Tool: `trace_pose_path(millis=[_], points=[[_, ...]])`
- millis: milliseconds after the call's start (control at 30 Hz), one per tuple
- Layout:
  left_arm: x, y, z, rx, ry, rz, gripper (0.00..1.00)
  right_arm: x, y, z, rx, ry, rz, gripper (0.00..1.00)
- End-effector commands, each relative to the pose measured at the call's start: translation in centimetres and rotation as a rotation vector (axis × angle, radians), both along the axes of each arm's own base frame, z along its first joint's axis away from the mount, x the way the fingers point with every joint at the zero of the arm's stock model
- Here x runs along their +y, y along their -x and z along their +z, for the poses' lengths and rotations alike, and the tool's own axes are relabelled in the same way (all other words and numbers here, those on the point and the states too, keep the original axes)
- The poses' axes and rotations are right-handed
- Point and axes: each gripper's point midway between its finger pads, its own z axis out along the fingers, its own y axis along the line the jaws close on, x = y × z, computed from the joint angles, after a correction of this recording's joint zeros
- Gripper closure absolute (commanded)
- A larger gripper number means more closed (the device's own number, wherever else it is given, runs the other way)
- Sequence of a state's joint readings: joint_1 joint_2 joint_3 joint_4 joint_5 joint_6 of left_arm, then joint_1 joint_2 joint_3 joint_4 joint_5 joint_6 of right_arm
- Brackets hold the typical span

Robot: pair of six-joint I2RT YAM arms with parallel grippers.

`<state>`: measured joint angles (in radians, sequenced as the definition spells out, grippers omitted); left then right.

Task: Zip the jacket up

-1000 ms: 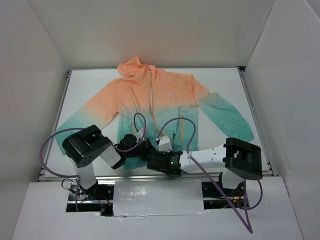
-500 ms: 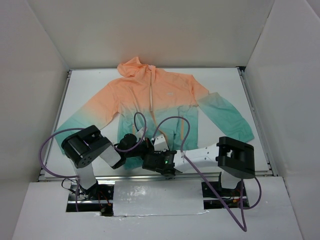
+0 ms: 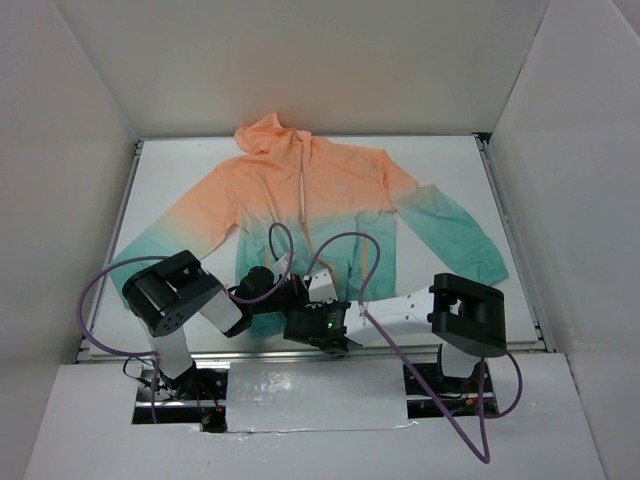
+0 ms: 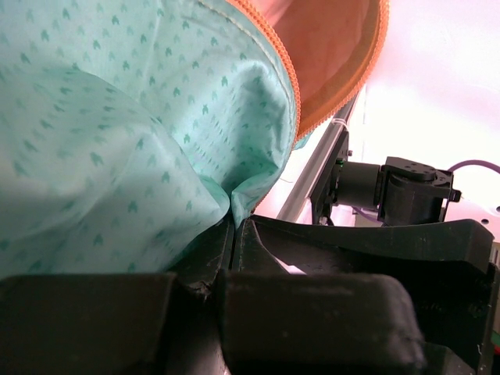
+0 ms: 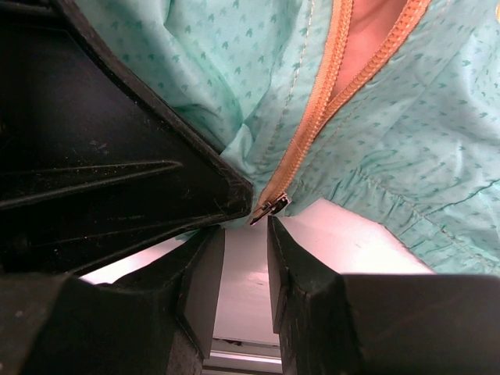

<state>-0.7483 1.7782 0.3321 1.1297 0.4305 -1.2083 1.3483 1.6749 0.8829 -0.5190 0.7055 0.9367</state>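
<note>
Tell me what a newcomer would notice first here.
The jacket, orange fading to teal, lies spread over the white table, hood at the far edge. At its near hem both hands meet: the left hand is shut on teal fabric, and the right hand stands open with the zipper pull at its fingertips.

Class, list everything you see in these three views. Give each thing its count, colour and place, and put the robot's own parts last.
jacket: one, orange fading to teal, spread on the table, hood at the far end
zipper: one, orange teeth, rows parted above the slider
slider: one, metal, at the zipper's lower end
table: one, white, under the jacket
walls: three, white, around the table
cables: two, purple, looping off the arms
left gripper: one, black, shut on the jacket's teal fabric
right gripper: one, black, open, just below the slider
</note>
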Motion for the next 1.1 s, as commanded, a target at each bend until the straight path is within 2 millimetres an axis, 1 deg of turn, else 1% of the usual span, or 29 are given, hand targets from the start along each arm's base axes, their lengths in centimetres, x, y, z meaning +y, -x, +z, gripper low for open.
trace_pose_path(millis=[0, 67, 267, 567, 733, 767, 867, 1000, 1067], points=[[-0.8, 0.4, 1.7, -0.053, 0.047, -0.048, 1.0, -1.6, -1.0, 0.2, -0.048, 0.078, -0.04, 0.64], [-0.7, 0.4, 1.5, -0.053, 0.039, -0.044, 1.0, -1.7, -1.0, 0.3, -0.05, 0.078, -0.038, 0.63], [-0.7, 0.2, 1.1, -0.046, 0.019, -0.038, 1.0, -2.6, -1.3, 0.2, -0.066, 0.111, -0.058, 0.62], [-0.5, 0.4, 0.9, -0.047, 0.012, -0.037, 1.0, -2.8, -1.6, 0.3, -0.079, 0.13, -0.067, 0.63], [-0.3, 0.4, 0.7, -0.046, 0.001, -0.034, 1.0, -3.1, -2.0, 0.7, -0.093, 0.132, -0.09, 0.66], [-0.3, 0.4, 0.7, -0.049, 0.001, -0.034, 1.0, -3.0, -2.0, 0.7, -0.094, 0.135, -0.088, 0.69], [-0.3, 0.4, 0.7, -0.049, -0.002, -0.035, 1.0, -3.0, -2.1, 0.8, -0.095, 0.133, -0.084, 0.74], [-0.3, 0.4, 0.7, -0.051, -0.002, -0.038, 1.0, -3.2, -2.3, 0.8, -0.093, 0.135, -0.084, 0.75], [-0.3, 0.4, 0.6, -0.049, -0.003, -0.037, 1.0, -2.7, -2.3, 1.1, -0.095, 0.11, -0.077, 0.75]])
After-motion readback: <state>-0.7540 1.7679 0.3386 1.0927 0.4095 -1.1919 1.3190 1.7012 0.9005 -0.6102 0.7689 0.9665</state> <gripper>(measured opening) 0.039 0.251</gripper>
